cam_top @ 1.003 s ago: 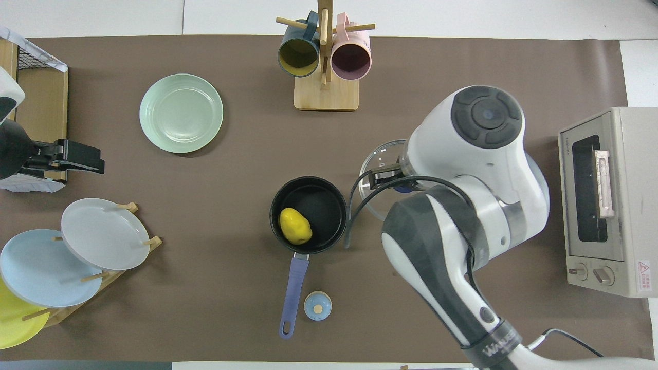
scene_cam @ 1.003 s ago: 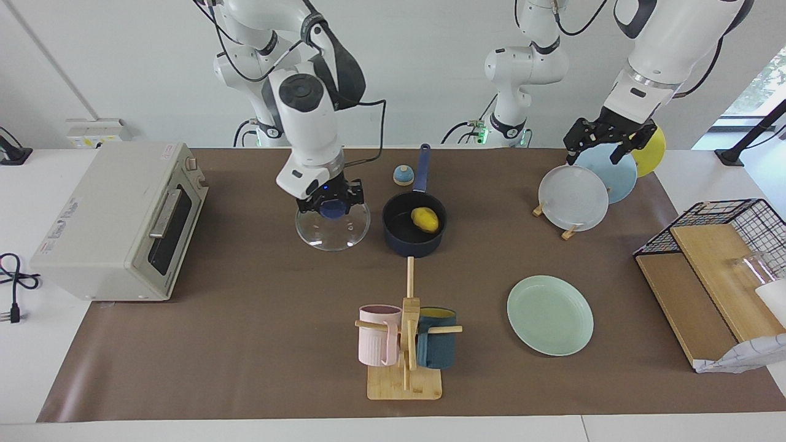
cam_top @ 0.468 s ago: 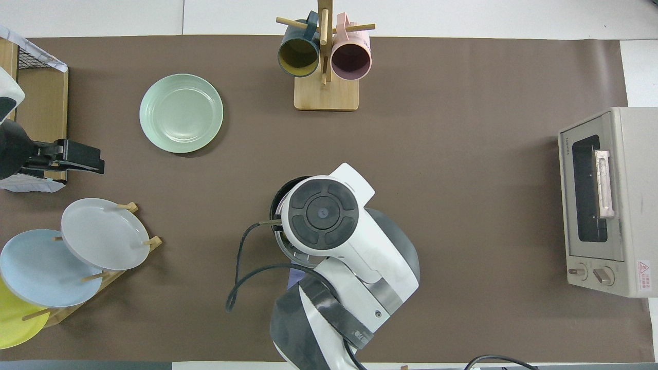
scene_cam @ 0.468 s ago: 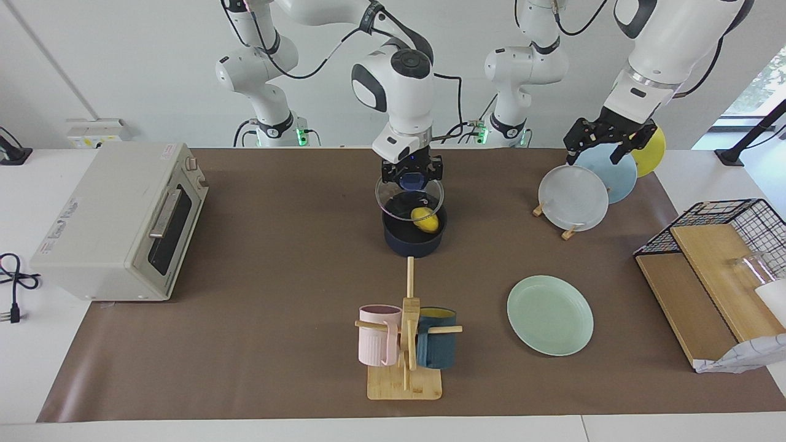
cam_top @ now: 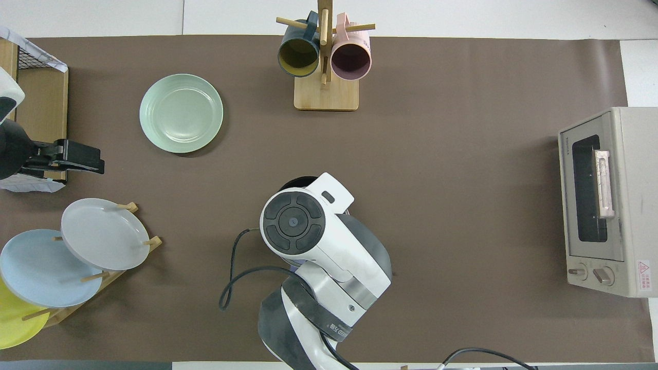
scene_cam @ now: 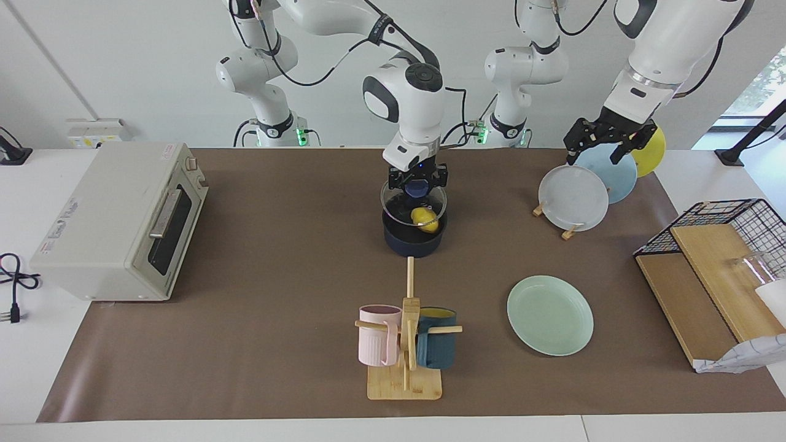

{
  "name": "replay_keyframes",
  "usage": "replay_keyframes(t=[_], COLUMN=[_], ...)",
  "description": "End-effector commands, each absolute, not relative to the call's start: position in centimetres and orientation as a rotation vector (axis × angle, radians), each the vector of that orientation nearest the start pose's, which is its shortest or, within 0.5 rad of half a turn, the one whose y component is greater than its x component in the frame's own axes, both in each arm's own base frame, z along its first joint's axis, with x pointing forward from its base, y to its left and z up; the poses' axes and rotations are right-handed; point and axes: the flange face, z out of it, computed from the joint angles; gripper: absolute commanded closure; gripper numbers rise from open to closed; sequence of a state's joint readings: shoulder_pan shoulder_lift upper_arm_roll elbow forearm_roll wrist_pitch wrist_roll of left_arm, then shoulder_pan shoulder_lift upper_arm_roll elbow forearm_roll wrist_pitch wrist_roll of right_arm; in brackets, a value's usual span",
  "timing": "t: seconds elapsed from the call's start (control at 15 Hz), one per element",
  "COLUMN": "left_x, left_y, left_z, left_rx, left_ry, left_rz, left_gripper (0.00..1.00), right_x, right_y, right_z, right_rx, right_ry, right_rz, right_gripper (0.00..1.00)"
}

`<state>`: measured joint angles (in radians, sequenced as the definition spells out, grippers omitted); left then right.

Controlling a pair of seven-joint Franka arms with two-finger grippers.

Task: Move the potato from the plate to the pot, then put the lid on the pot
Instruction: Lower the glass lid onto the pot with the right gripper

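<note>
The lid [scene_cam: 413,205] is gripped by its blue knob in the right hand [scene_cam: 417,187] and held level directly below it, just above the pot [scene_cam: 412,240] holding the potato [scene_cam: 424,218], while the open left hand [scene_cam: 605,142] waits over the plate rack.

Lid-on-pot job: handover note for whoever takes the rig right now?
Right claw: shut on the lid by its knob, holding it over the pot; whether the lid is seated on the rim cannot be told.
Left claw: open, waiting over the upright plates toward the left arm's end of the table.
Potato: in the pot, seen through the glass.
Plate: bare, farther from the robots than the pot.
Done: potato moved.
Left: seat the lid, release, pull the right arm away.
</note>
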<state>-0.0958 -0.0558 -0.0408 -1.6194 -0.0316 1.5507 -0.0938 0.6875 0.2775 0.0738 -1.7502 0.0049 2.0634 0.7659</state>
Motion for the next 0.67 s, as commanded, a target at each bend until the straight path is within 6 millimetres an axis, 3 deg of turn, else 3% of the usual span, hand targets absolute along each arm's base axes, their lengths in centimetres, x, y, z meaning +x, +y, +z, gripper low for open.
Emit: replay_keyframes(t=[0.0, 0.6], left_x=[52.60, 52.59], left_y=[-7.23, -7.23], left_z=[63.47, 63.46], left_rx=[-3.149, -3.148], left_ry=[0.078, 0.078], left_rz=[0.036, 0.038], left_gripper=[0.00, 0.00], right_x=[46.89, 47.22], right_y=[44.42, 44.06], right_z=[40.94, 40.06], right_rx=[-3.084, -3.080], right_ry=[0.026, 0.033], right_rz=[-0.062, -0.067], right_gripper=[0.46, 0.45])
